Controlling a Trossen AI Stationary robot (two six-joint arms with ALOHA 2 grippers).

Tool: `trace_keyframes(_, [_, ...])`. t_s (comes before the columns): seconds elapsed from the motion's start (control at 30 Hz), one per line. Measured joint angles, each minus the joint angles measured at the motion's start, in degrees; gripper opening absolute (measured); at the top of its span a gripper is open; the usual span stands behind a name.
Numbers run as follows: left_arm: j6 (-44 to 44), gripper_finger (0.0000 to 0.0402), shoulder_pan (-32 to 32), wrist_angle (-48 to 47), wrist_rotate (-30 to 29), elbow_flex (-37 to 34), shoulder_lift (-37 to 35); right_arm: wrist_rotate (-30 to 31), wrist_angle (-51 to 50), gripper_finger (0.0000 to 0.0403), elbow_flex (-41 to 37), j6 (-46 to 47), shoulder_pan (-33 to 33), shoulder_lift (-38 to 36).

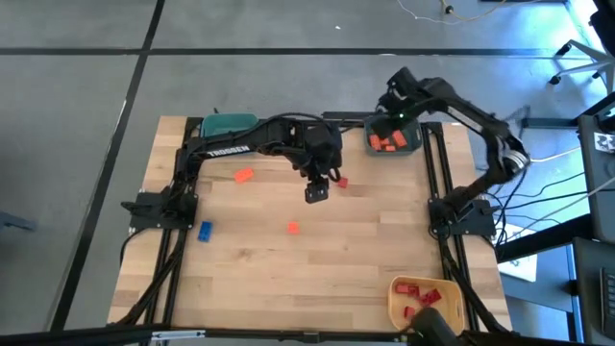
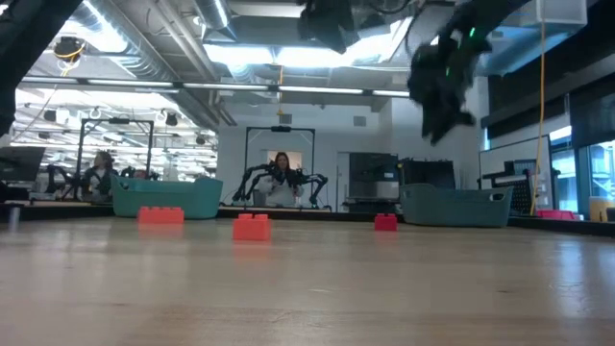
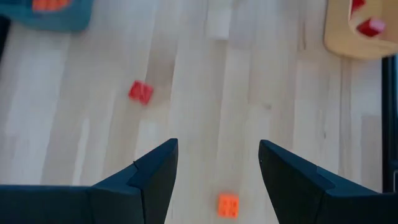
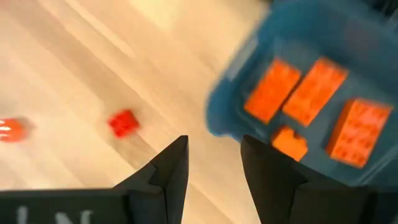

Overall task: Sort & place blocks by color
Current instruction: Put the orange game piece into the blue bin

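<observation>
Blocks scattered mid-table: orange (image 1: 244, 175) at 10 o'clock, small orange (image 1: 293, 228) near centre, blue (image 1: 205, 231) at 8, red (image 1: 340, 182) half hidden by left gripper (image 1: 316, 193), jaws spread, empty. Right gripper (image 1: 393, 108) over grey-blue bin (image 1: 415, 141) at 1, jaws apart, empty. Yellow bin (image 1: 395, 300) at 5, partly cut off.

Right gripper (image 4: 214, 163) hovering beside the grey-blue plastic bin (image 4: 230, 106)
Empty dark fingers are standing parted; four orange plastic bricks (image 4: 311, 93) are lying inside, a small red brick (image 4: 123, 122) sitting on the wooden table (image 4: 93, 68).

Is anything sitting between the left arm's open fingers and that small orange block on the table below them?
Nothing visible: the left gripper hangs open above bare wood, the orange block just under it.
</observation>
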Motion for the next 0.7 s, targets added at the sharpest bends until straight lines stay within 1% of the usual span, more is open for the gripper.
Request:
trace_keyframes(0.13, [-1.0, 0.0216, -0.2, -3.7, -0.1, 0.0, 0.0, 0.3, 0.5, 0.0148, 3.4, -0.6, 1.4, -7.0])
trace_keyframes(0.23, [-3.1, 0.0216, -0.6, -8.1, -0.2, 0.0, 0.0, 0.3, 0.4, 0.0148, 5.0, -1.8, 2.2, -12.2])
trace_keyframes(0.37, [-16.5, 0.0216, -1.6, -12.6, -0.2, -0.8, 0.0, 0.3, 0.4, 0.0149, 5.5, -3.1, 3.8, -18.8])
trace_keyframes(0.43, [-19.0, 0.0216, -2.7, -13.8, -0.8, -2.2, 0.0, 0.3, 0.3, 0.0149, 5.5, -3.5, 4.9, -21.6])
trace_keyframes(0.57, [-15.9, 0.0216, -6.3, -15.1, -3.9, -5.7, -0.1, -0.1, 0.3, 0.0149, 5.5, -4.7, 7.4, -26.3])
trace_keyframes(0.7, [-10.6, 0.0216, -10.1, -14.2, -5.2, -11.4, 0.0, -4.2, 0.7, 0.0149, 5.5, -4.8, 10.1, -30.0])
